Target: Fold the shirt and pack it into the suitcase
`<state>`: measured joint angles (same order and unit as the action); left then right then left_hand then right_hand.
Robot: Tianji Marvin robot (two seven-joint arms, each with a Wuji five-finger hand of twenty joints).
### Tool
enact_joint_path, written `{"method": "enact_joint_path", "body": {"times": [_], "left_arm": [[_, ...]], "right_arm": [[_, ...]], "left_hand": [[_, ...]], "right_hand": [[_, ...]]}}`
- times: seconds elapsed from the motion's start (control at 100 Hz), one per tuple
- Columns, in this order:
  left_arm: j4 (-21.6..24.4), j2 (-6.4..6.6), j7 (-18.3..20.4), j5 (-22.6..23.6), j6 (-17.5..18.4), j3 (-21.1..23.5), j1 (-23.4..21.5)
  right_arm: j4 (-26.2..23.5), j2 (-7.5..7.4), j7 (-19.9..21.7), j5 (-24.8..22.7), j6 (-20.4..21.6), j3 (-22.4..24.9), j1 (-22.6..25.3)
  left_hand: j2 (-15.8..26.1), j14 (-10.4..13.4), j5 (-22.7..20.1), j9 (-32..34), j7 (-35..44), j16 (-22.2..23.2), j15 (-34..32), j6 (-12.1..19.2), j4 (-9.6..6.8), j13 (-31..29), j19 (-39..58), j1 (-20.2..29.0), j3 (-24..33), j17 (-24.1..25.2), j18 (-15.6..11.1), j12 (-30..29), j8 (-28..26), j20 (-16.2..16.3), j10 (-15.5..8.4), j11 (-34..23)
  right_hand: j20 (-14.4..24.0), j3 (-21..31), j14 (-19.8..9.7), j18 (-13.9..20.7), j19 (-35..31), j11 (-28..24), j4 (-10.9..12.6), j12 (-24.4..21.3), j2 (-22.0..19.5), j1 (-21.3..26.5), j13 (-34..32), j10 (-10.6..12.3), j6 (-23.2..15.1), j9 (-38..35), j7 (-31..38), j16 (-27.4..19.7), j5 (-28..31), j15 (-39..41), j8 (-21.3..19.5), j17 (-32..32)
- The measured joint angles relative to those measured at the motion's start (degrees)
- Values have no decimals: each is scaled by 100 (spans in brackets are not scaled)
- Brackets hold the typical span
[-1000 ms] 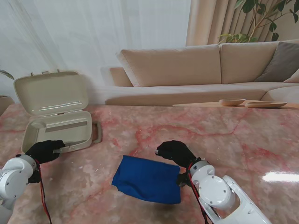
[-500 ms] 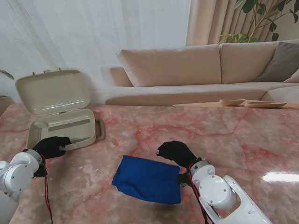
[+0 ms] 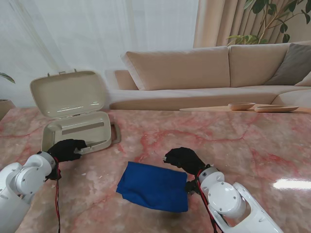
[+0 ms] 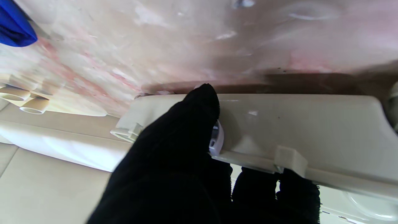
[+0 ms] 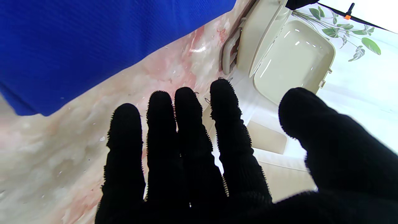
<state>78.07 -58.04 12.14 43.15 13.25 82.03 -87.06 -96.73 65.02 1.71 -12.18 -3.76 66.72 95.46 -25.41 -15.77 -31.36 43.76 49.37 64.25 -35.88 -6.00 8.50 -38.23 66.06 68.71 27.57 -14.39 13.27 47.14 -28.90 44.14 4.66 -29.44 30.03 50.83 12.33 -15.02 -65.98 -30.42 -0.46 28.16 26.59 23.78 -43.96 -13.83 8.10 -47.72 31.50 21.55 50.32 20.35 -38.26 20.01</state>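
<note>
Left hand grips the suitcase rim; right hand, fingers released, waits by folded shirt. Next: lift shirt in.

Your left hand is part open, thumb opposite the fingers. Your right hand is part open and empty, 4 fingers together, thumb apart.
</note>
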Motion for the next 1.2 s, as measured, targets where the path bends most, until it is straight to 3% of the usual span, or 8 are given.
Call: {"method": "enact_joint_path", "body": {"times": [0.6, 0.7, 1.2], "left_arm": [[-709, -73, -182, -666, 422, -1049, 869], [-871, -102, -229, -806, 492, -1280, 1059], [-1510, -296, -523, -1409, 841, -2224, 1746]], "right_arm": [[75, 0, 39, 50, -74, 69, 5], [79, 0, 56, 50, -89, 84, 9], [157, -2, 101, 69, -115, 125, 12]], "left_hand": [[-146, 1, -90, 85, -2, 334, -296, -64, 41, -116, 2, -105, -8, -18, 8, -129, -1, 15, -113, -103], [-151, 11, -90, 85, -2, 381, -333, -87, 103, -118, 2, -109, -11, -18, 8, -130, -57, 15, -114, -112], [-241, 126, -149, 87, -2, 513, -379, -99, 116, -233, 2, -168, -16, -18, 8, -131, -78, 43, -116, -188]], "right_hand": [[-2, -52, 0, 0, -1, 0, 0, 0, -26, 0, 0, 0, 0, 0, 0, 0, 0, 2, -63, 0], [-3, -52, 0, 0, -1, 0, 0, 0, -26, 0, 0, 0, 0, 0, 0, 0, 0, 2, -65, 0], [-3, -52, 0, 0, -1, 0, 0, 0, -26, 0, 0, 0, 0, 0, 0, 0, 0, 2, -66, 0]]}}
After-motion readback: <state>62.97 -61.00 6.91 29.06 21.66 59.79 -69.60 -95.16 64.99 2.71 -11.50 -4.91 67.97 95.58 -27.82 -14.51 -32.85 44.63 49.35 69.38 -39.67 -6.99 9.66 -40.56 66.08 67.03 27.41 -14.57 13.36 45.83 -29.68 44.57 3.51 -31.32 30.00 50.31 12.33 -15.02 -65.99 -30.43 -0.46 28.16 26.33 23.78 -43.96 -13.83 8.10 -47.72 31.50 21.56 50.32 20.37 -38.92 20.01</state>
